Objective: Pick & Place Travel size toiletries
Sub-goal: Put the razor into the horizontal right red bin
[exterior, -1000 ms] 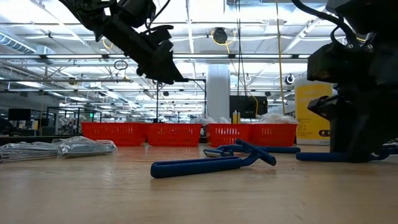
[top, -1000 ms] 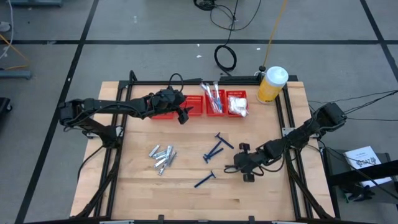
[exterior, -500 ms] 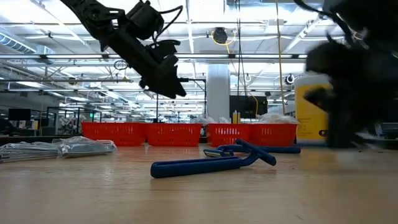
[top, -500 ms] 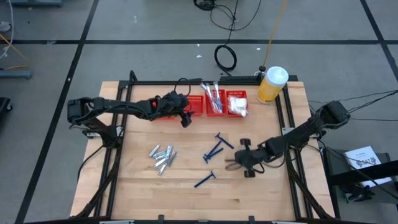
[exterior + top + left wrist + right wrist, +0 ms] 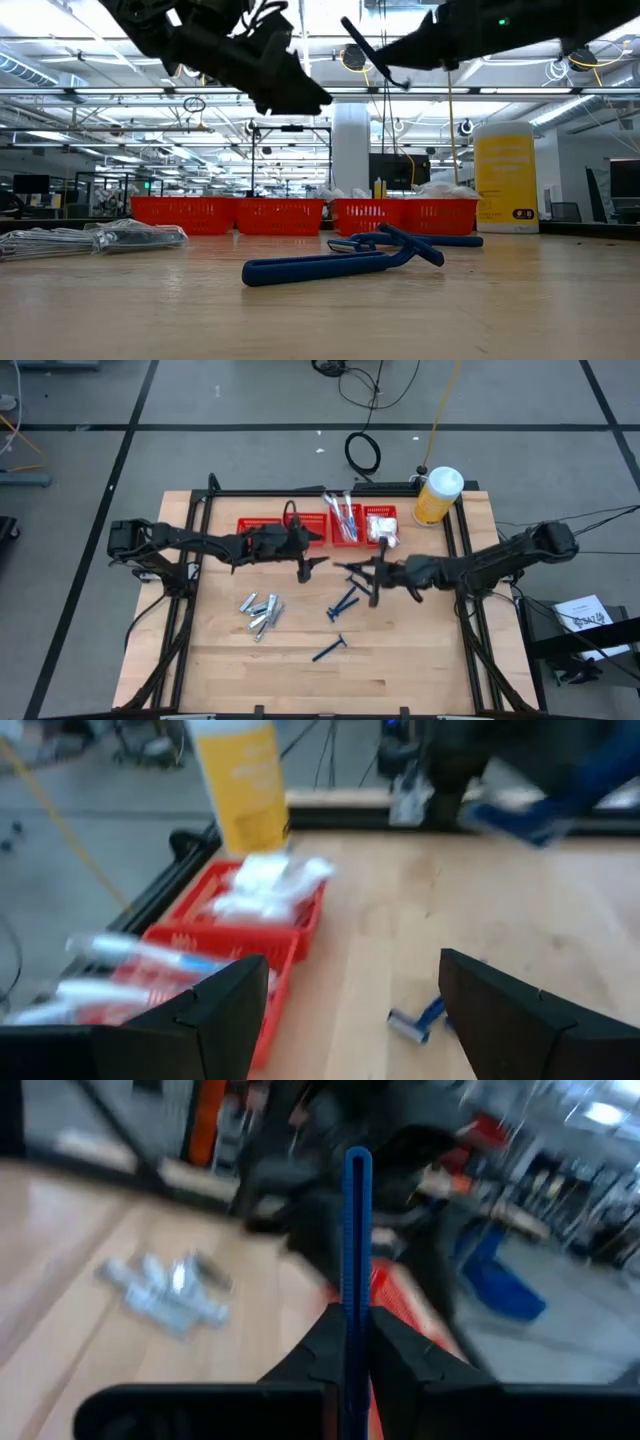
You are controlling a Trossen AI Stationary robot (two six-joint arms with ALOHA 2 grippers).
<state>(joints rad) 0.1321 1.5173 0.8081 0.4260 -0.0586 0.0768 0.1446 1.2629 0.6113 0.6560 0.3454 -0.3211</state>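
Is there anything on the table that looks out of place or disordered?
Nothing damaged or spilled. The dark-blue sticks lie crossed, the silvery tubes heaped, all still unsorted. The right gripper holds one blue stick in the air.

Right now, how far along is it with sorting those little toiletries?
Partway. Two red baskets already hold handled sticks and white packets. The right gripper is shut on a blue razor, carried in the air. Left on the table: silvery tubes and blue razors. The left gripper hovers open.
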